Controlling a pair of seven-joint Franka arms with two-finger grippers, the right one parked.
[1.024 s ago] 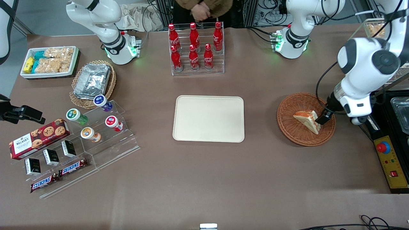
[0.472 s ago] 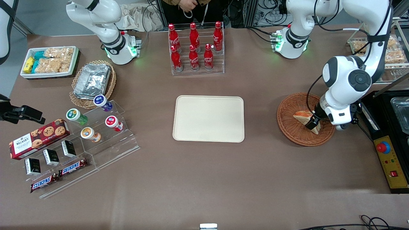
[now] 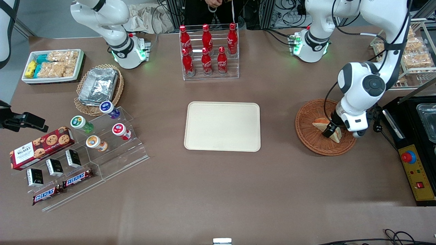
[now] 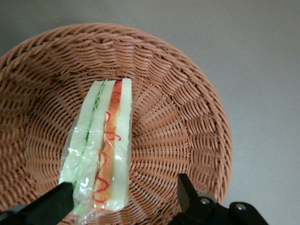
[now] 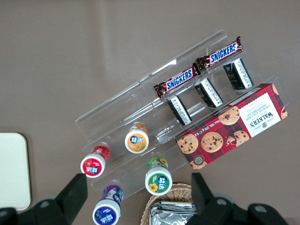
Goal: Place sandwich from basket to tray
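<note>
Right of the frame: gripper [image 3: 331, 132] above the basket [image 3: 308, 136], fingers [image 4: 186, 190] spread wide over the sandwich [image 4: 98, 150], not yet clamping; tray [image 3: 222, 126] at centre.

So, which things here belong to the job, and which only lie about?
Job:
sandwich, lying in the basket
basket
tray
pincer, open, fingers still above the sandwich

Lying about:
cola bottles
foil containers
cookie box
Snickers bars
snack packets
</note>
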